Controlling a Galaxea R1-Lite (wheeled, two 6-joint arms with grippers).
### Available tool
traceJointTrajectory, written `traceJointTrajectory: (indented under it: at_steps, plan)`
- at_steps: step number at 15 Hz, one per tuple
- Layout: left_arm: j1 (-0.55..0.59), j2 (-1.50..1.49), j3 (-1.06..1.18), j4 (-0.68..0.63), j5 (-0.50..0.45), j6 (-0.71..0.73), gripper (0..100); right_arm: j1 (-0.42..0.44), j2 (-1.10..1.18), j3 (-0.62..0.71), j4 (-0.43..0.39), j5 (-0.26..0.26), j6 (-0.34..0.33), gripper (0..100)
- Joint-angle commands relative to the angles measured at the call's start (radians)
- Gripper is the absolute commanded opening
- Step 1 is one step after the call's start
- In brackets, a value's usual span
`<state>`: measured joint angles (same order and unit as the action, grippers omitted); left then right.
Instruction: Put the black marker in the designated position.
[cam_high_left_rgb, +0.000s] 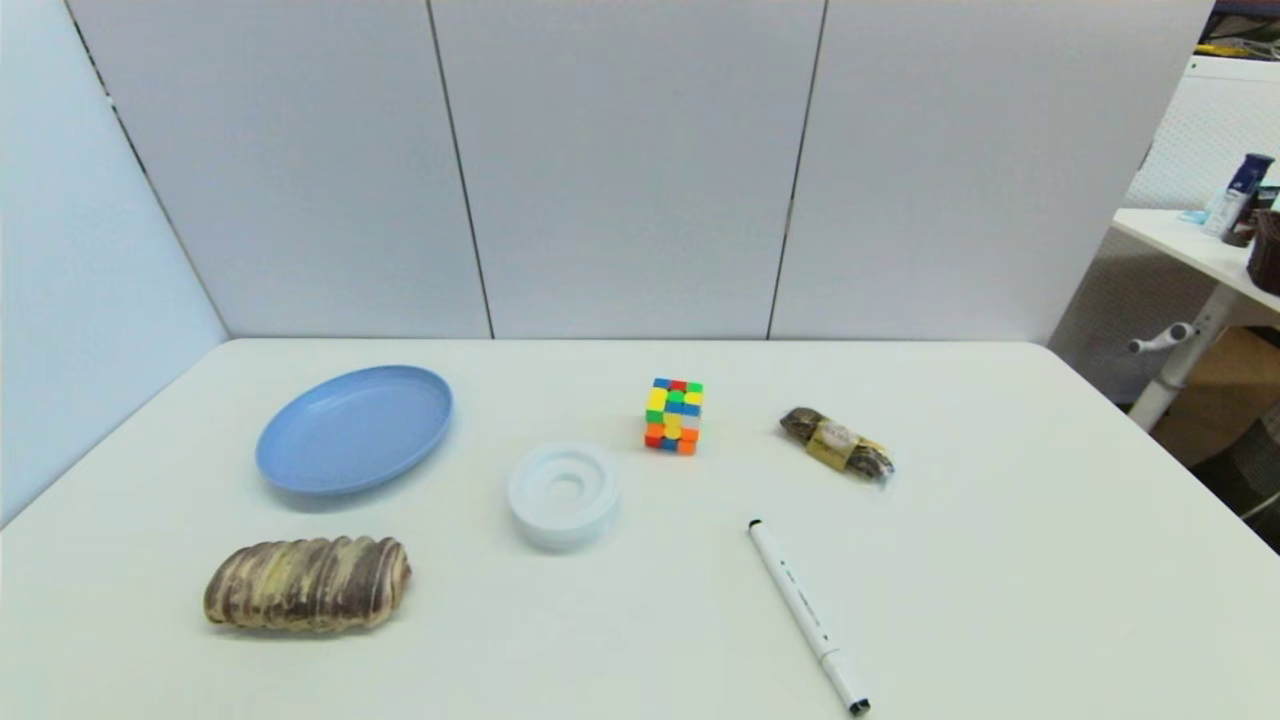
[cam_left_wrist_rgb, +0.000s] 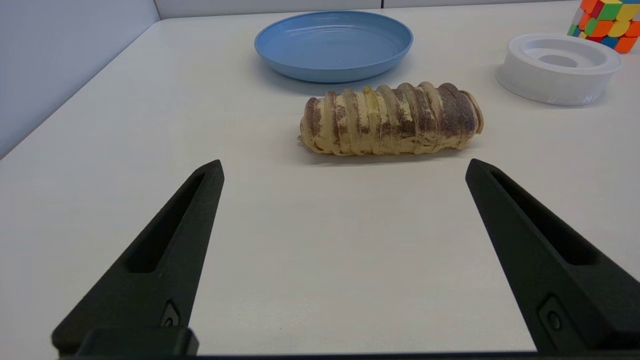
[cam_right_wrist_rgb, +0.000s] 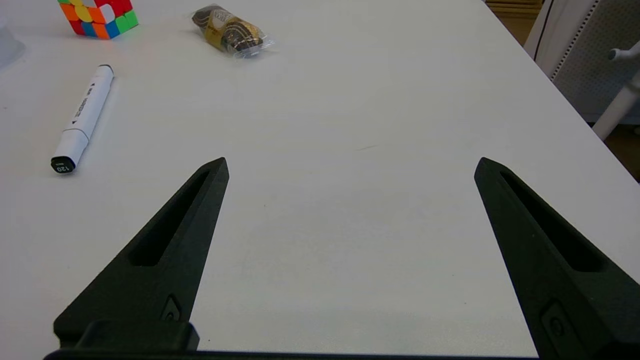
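One black marker (cam_high_left_rgb: 808, 613) lies on the table (cam_high_left_rgb: 1000, 560); both grippers' jaws released, empty.

The right gripper (cam_right_wrist_rgb: 350, 165) hangs low over the bare white table (cam_right_wrist_rgb: 350, 210), its two black fingers (cam_right_wrist_rgb: 165, 250) spread wide with nothing between them. Off to one side of the fingers lies the black marker (cam_right_wrist_rgb: 84, 117), flat on the table, its nearer black cap showing the number 120. Beyond the marker's far end sits a colourful puzzle cube (cam_right_wrist_rgb: 97, 17), partly cut off by the frame edge. A wrapped snack (cam_right_wrist_rgb: 231, 31) lies near the cube, apart from it. A white leg of another table shows past the table's edge.
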<state>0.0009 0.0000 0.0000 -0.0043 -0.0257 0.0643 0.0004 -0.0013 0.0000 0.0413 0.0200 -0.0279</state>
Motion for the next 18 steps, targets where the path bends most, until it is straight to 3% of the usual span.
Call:
traceJointTrajectory:
  at_steps: [1,12,15,18]
  plan:
    - [0.001,0.0,0.0,0.0,0.0,0.0,100,0.001,0.001,0.0,0.0,0.001,-0.001,100]
    - [0.001,0.002,0.0,0.001,0.009,-0.027,100,0.0,0.001,0.0,0.0,0.0,-0.001,100]
    - [0.001,0.132,-0.015,0.004,0.015,-0.032,100,0.001,0.001,0.0,0.0,0.001,-0.001,100]
    - [-0.018,0.301,-0.167,0.013,0.009,0.031,100,0.001,0.001,0.0,0.0,0.0,-0.001,100]
